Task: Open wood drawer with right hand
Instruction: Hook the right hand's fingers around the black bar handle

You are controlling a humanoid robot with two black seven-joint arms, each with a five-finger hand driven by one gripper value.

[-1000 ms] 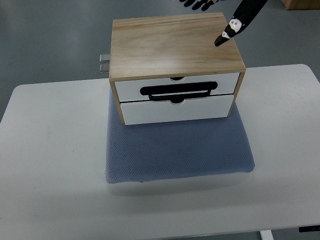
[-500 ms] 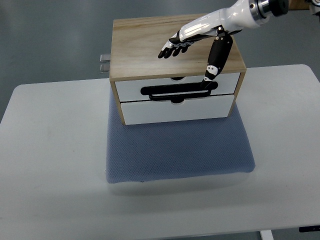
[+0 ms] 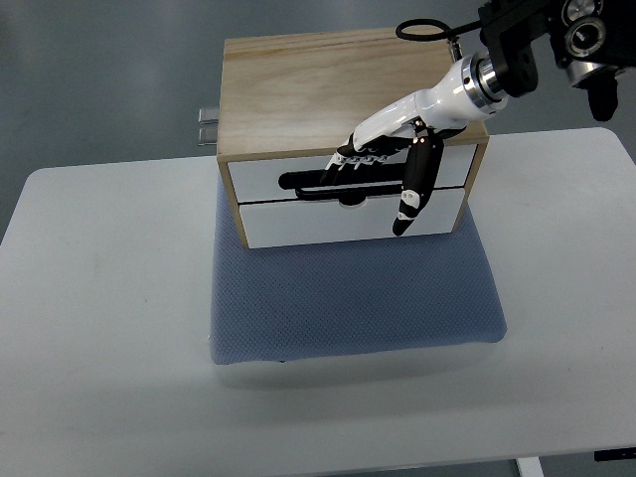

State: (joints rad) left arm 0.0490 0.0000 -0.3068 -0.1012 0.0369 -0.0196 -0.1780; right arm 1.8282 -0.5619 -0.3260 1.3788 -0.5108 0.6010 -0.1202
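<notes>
White surface (image 3: 109,298) carries a blue mat (image 3: 353,298) with the wood drawer box (image 3: 328,84) on it, both drawers closed. Right hand (image 3: 383,159) reaches over the box's front edge, fingers (image 3: 348,164) extended on the black handle (image 3: 298,182) of the upper drawer (image 3: 258,179), grasping nothing, thumb (image 3: 412,194) pointing down.

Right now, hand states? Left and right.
Left: not in view.
Right hand: open, fingers extended at the black handle of the top white drawer in the wooden box; not gripping it yet.

Drawer box (image 3: 298,89): light wood grain top, white drawer fronts (image 3: 348,221), black handle (image 3: 308,182). Mat (image 3: 348,298) under it: blue-grey, fine dotted weave. Table (image 3: 99,298): plain white. Right hand (image 3: 383,149): white shell, black fingers (image 3: 415,184) with white tip marks. Floor (image 3: 99,79): grey.
</notes>
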